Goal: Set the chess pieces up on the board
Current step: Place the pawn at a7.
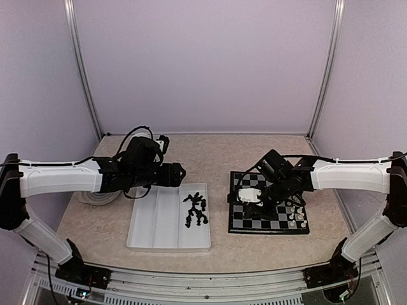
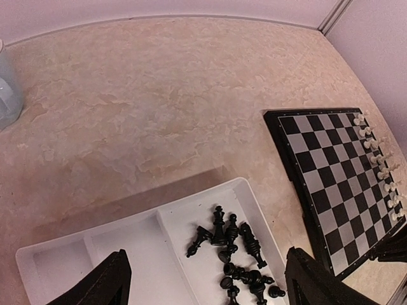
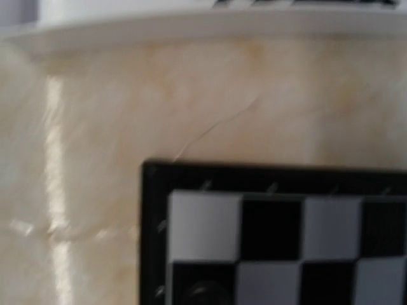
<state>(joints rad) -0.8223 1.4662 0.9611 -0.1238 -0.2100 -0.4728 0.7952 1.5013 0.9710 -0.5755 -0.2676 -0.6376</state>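
Chess pieces [image 1: 196,211], the black set, lie in a loose heap in the right-hand compartment of the white tray [image 1: 152,236], toward its far end, a few upright and most toppled. We take this heap to be the supply from which each piece is to be carried across. Beside the tray on the table [image 1: 216,152], but apart from it, lies the board [image 1: 264,230]. White pieces [image 1: 296,216] are ranked along its right edge, while the squares facing the tray show no black men that we can make out, so we judge the task to be near its beginning. Above the board's left part hangs the right gripper [image 1: 240,198], its fingers pressed together. We cannot tell whether a piece is pinched between them, since its own camera shows only the board's corner, the tray rim beyond, and one dark blurred form at the lower edge. Farther back, over the tray's far rim, the left gripper [image 2: 206,270] hovers with fingers spread wide and nothing between them. It is tilted out toward the right, not down at the heap, a posture not yet suited to descending on a single piece. Crowding within the heap may hinder a clean pick.
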